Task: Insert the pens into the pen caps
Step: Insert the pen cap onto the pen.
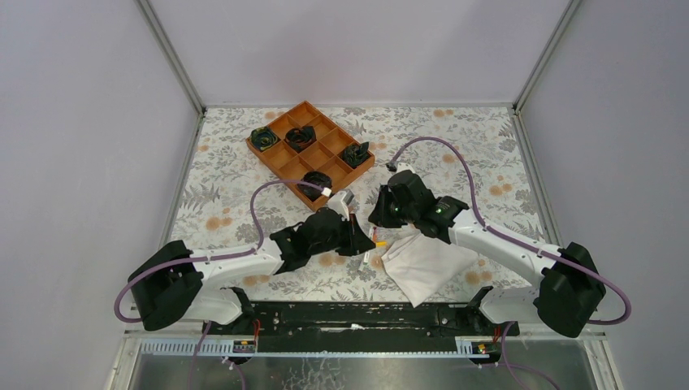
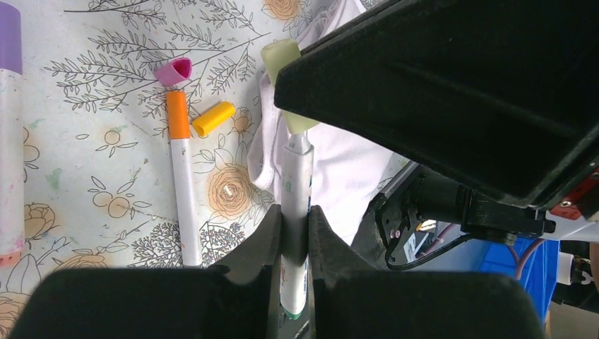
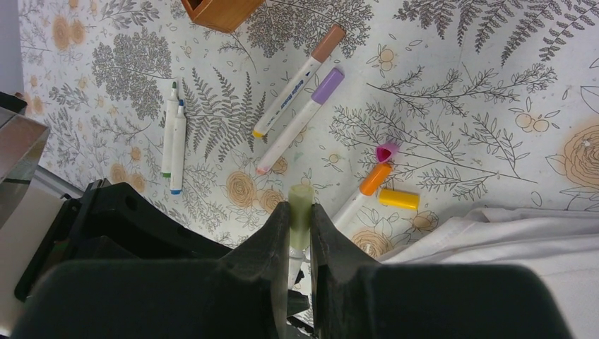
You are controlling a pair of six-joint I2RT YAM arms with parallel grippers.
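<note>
My left gripper (image 2: 295, 215) is shut on a white pen (image 2: 297, 173), which points away from it. My right gripper (image 3: 300, 212) is shut on a pale green cap (image 3: 301, 201) that sits over that pen's tip (image 2: 299, 126). The two grippers meet above the table (image 1: 363, 237) (image 1: 380, 218). On the table lie an orange-capped pen (image 3: 364, 189), a loose pink cap (image 3: 386, 152), a loose yellow cap (image 3: 398, 199), a brown-capped pen (image 3: 300, 78), a purple-capped pen (image 3: 300, 116) and two uncapped pens (image 3: 173, 138).
A folded white cloth (image 1: 426, 264) lies under and right of the grippers. A wooden compartment tray (image 1: 280, 156) with dark rolled items stands at the back. Grey walls close in both sides.
</note>
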